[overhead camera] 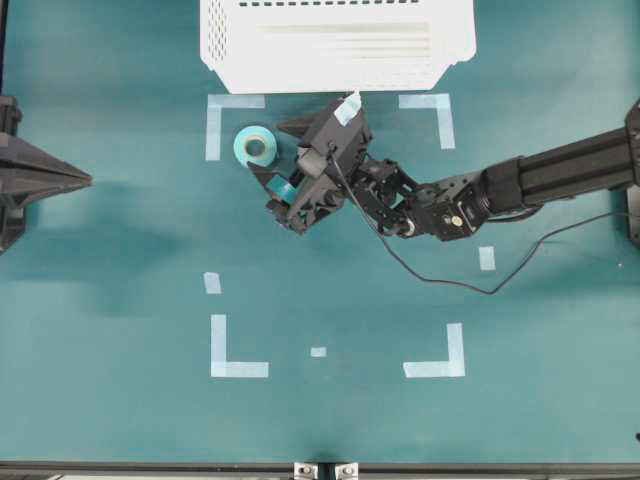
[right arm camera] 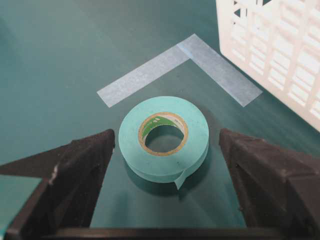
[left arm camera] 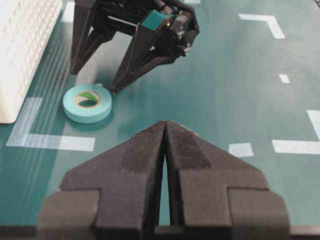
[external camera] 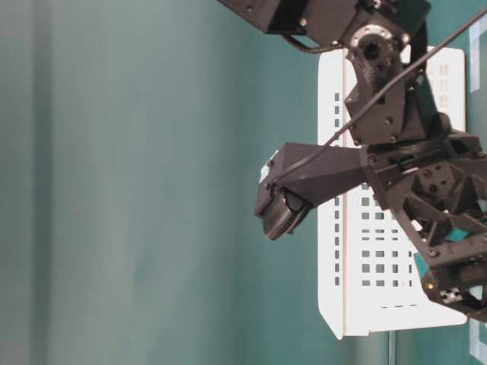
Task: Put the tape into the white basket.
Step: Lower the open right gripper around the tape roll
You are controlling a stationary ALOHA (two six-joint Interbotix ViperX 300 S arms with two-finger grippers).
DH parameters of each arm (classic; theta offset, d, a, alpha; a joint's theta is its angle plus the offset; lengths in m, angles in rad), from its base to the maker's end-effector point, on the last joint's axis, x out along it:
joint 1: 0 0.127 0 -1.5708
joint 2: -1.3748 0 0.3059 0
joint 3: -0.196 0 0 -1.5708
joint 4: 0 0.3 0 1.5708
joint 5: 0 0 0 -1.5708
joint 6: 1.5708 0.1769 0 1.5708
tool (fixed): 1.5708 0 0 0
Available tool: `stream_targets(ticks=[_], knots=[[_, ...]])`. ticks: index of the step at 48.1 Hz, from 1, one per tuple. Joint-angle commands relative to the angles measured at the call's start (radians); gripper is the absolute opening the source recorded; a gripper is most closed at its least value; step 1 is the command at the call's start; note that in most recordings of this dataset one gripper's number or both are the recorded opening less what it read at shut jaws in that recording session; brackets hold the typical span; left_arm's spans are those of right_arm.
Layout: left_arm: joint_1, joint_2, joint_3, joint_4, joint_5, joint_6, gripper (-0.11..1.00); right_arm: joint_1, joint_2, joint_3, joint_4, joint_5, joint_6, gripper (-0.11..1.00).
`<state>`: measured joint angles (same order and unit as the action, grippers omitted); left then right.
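Observation:
The tape (overhead camera: 256, 146), a light-teal roll with a round centre hole, lies flat on the green table just in front of the white basket (overhead camera: 338, 45). My right gripper (overhead camera: 271, 151) is low over the roll and open wide. In the right wrist view its two black fingers stand on either side of the tape (right arm camera: 164, 137), with a gap on each side and no contact. My left gripper (left arm camera: 165, 124) is shut on nothing, parked at the left edge of the table (overhead camera: 60, 178). It looks across at the tape (left arm camera: 87, 102) and the right gripper (left arm camera: 95, 80).
Pale-blue tape strips form corner marks (overhead camera: 222, 120) around the work area, one right beside the roll. The basket's perforated wall (right arm camera: 275, 45) stands close behind the right gripper. The right arm's cable (overhead camera: 440, 280) loops over the table.

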<state>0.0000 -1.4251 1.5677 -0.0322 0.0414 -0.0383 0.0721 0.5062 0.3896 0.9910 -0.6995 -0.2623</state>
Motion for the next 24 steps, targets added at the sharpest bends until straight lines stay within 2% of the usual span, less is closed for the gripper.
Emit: stream_targets(ticks=[1, 24], knots=[[0.003, 0.008, -0.014, 0.000, -0.005, 0.002, -0.11, 0.000, -0.011, -0.023, -0.003, -0.006, 0.002, 0.95], [0.003, 0.008, -0.014, 0.000, -0.005, 0.000, -0.11, -0.006, 0.009, -0.032, -0.005, -0.002, 0.002, 0.95]])
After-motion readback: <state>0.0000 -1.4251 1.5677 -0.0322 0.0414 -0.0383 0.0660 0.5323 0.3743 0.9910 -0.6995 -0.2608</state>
